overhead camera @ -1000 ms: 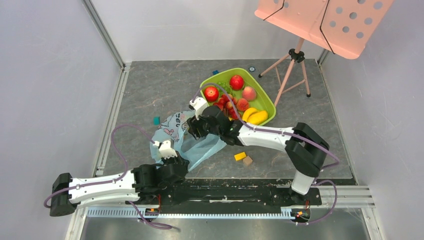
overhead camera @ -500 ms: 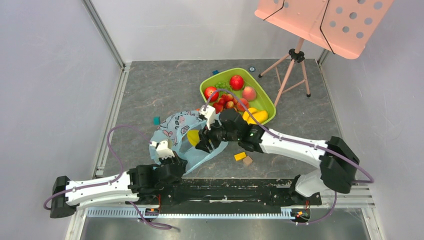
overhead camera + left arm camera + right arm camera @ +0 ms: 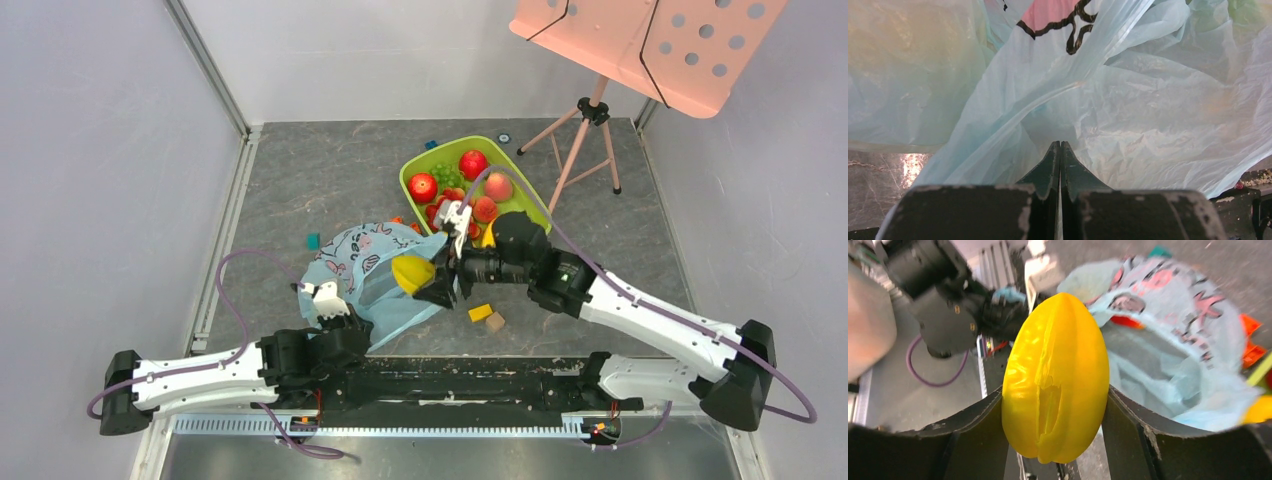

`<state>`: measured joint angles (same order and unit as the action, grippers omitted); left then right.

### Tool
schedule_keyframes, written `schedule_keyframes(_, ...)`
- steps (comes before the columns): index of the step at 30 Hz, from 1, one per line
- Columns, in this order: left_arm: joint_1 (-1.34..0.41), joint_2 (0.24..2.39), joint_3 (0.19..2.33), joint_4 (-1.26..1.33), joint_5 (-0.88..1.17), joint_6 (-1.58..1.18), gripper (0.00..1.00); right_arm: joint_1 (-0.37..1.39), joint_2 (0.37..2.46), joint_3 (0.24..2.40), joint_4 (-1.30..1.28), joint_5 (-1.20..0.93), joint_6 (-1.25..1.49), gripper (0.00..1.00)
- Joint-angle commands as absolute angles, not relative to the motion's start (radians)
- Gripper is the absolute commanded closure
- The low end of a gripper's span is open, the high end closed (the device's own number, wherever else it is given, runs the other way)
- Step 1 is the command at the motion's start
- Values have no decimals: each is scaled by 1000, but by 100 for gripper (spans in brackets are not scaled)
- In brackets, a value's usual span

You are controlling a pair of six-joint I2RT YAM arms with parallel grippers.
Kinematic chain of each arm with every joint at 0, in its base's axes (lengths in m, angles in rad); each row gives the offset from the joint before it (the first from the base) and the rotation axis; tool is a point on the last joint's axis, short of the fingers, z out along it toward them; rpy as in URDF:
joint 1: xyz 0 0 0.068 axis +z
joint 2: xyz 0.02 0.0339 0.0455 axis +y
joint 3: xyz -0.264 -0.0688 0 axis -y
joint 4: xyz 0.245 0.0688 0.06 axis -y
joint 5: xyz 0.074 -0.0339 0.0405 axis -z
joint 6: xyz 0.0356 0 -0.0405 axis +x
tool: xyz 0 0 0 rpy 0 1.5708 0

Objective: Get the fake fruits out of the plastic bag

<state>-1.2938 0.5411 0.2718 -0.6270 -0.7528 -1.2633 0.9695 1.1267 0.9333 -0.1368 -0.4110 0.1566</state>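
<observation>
My right gripper point(image 3: 424, 278) is filled by a yellow fruit point(image 3: 410, 271) over the right edge of the plastic bag point(image 3: 360, 270). The way to the green tray point(image 3: 535, 205) is tight: my own wrist and cable point(image 3: 490, 172) cross its near rim, and fruit crowds it. A yellow block point(image 3: 481, 312) and a brown block point(image 3: 495, 321) sit just beside my forearm. The tripod point(image 3: 590, 125) hems the tray's right side. My left gripper point(image 3: 335, 318), pinching the bag's near edge, blocks that side. Open table point(image 3: 330, 170) lies behind the bag.
</observation>
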Motion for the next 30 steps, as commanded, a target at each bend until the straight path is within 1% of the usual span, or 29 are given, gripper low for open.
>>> schedule_keyframes(1,-1299,545,311,-625,-784,-1282,97,883,1132,1072,-145,-393,198,55)
schedule_keyframes(7,-1299,559,329,-626,-779,-1263,97,607,1231,1123,-130,-408,235,55)
schedule_keyframes(10,-1299,573,341,-625,-774,-1251,97,492,1276,1100,-136,-350,218,55)
schedule_keyframes(12,-1298,581,347,-623,-768,-1240,94,438,1306,1069,-141,-286,192,55)
schedule_keyframes(17,-1299,565,347,-612,-757,-1212,91,393,1412,1050,-188,-38,86,55)
schedule_keyframes(21,-1299,533,334,-575,-740,-1148,84,388,1489,1056,-211,119,40,55)
schedule_keyframes(25,-1299,498,316,-528,-717,-1083,78,377,1544,1051,-211,182,37,55)
schedule_keyframes(30,-1298,460,295,-477,-691,-1036,77,363,1600,1060,-218,198,42,52)
